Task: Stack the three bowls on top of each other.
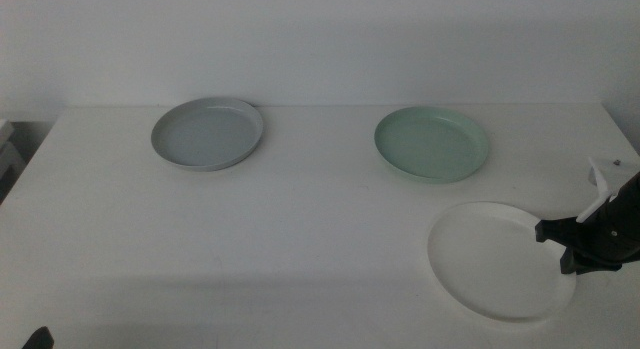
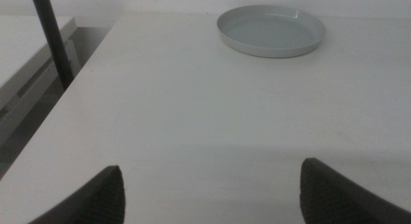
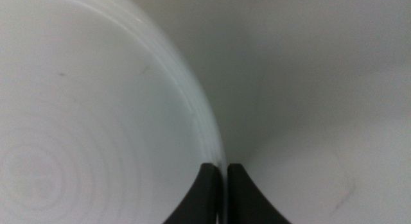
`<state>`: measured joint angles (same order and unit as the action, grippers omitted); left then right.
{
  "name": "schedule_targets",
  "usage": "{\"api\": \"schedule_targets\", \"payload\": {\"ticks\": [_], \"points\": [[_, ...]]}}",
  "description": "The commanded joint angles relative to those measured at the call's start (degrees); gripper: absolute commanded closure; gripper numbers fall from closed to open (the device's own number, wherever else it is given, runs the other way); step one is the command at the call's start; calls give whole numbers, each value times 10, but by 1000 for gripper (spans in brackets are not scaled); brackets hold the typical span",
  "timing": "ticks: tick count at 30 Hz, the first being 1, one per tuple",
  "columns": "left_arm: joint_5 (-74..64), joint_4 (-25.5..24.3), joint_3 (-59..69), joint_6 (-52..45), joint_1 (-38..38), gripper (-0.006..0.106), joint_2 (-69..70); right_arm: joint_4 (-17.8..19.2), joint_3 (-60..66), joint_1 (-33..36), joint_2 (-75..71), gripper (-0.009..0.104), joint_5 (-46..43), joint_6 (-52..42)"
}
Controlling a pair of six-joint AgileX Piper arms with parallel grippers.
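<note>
The right claw [image 1: 556,246] is clamped on the rim of the white bowl [image 1: 497,259], its two dark jaws pinched onto the edge nearest the right arm, one jaw inside the rim and one outside, as the right wrist view shows with only the thin lip between them. That bowl sits at the near right of the surface [image 1: 300,239], seemingly tilted, its far edge raised a little, though whether it is clear of the surface cannot be told. The mint green bowl [image 1: 432,143] lies just beyond the white one, further back and slightly to the left, near but apart from it. The light grey bowl [image 1: 207,133] sits well apart across the surface at the back left. So the open middle of the surface is likely the place to set the white one down, reached by a short carry away from the right arm's side. The left claw [image 2: 212,198] waits raised at the near left, jaws spread wide and holding nothing, with the grey bowl ahead of it.
</note>
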<state>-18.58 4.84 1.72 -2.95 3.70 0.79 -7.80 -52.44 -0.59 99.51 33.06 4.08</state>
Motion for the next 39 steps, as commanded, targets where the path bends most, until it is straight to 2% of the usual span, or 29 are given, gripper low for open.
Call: {"api": "schedule_targets", "payload": {"ticks": [1, 7, 10, 15, 22, 30, 39], "points": [[44, 5, 3, 4, -3, 12, 8, -1, -15, 2, -42, 95, 9, 1], [44, 5, 3, 4, -3, 12, 8, -3, -61, 37, -116, 95, 77, 13], [44, 5, 3, 4, -3, 12, 8, -21, -94, 74, -134, 95, 97, 13], [44, 5, 3, 4, -3, 12, 8, -57, -150, 146, -114, 95, 98, 14], [44, 5, 3, 4, -3, 12, 8, -60, -227, 221, -39, 95, 97, 40], [44, 5, 3, 4, -3, 12, 8, -66, -276, 237, 56, 95, 72, 57], [44, 5, 3, 4, -3, 12, 8, -68, -277, 237, 110, 95, 33, 55]]}}
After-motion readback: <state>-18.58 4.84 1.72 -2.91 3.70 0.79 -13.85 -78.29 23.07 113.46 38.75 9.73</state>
